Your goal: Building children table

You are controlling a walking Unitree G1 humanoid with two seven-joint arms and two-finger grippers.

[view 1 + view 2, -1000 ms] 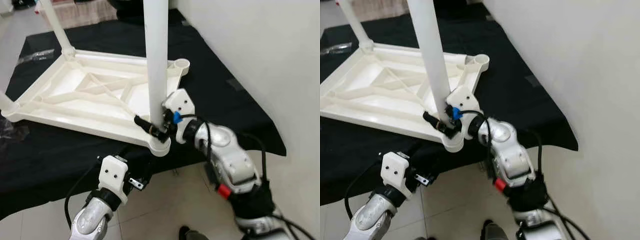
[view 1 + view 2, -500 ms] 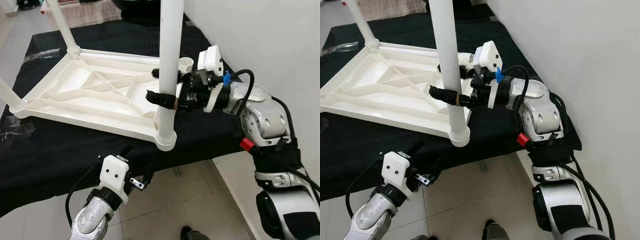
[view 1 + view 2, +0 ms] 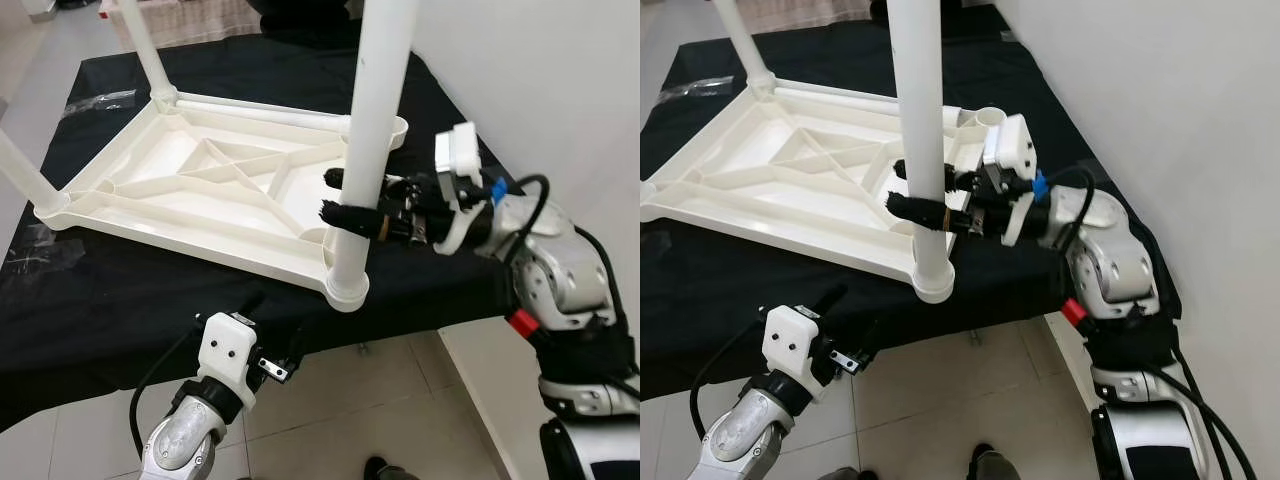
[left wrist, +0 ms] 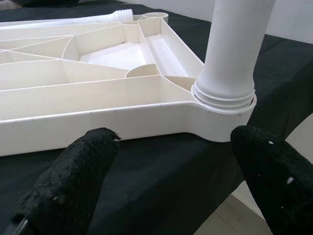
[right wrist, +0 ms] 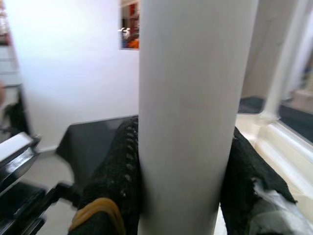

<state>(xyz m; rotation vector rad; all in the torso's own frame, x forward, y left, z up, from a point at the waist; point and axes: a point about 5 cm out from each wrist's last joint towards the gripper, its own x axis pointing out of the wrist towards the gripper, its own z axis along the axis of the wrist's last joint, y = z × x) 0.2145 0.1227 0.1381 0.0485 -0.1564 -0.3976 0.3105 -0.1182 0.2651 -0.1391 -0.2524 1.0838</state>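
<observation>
The white plastic table top (image 3: 150, 215) lies upside down on a black-covered surface. A white leg (image 3: 375, 120) stands upright in the near right corner socket (image 3: 345, 290). My right gripper (image 3: 345, 198) is shut on this leg a short way above the socket, one finger (image 5: 115, 181) on each side. Two more legs (image 3: 150, 60) stand at the left corners. The far right socket (image 3: 990, 117) is empty, and a white tube with a threaded end (image 4: 73, 19) lies along the far rim. My left gripper (image 4: 171, 161) hangs open below the table's front edge, facing the near corner.
The black cloth (image 3: 120, 310) drops off at the front edge above a tiled floor (image 3: 330, 410). A white wall (image 3: 560, 80) runs close along the right side. Crumpled clear plastic (image 3: 30, 255) lies on the cloth at the left.
My right gripper has gone from the base of the leg to a little higher up it, with the arm swung out to the right and the wrist rolled. The left arm has stayed put.
</observation>
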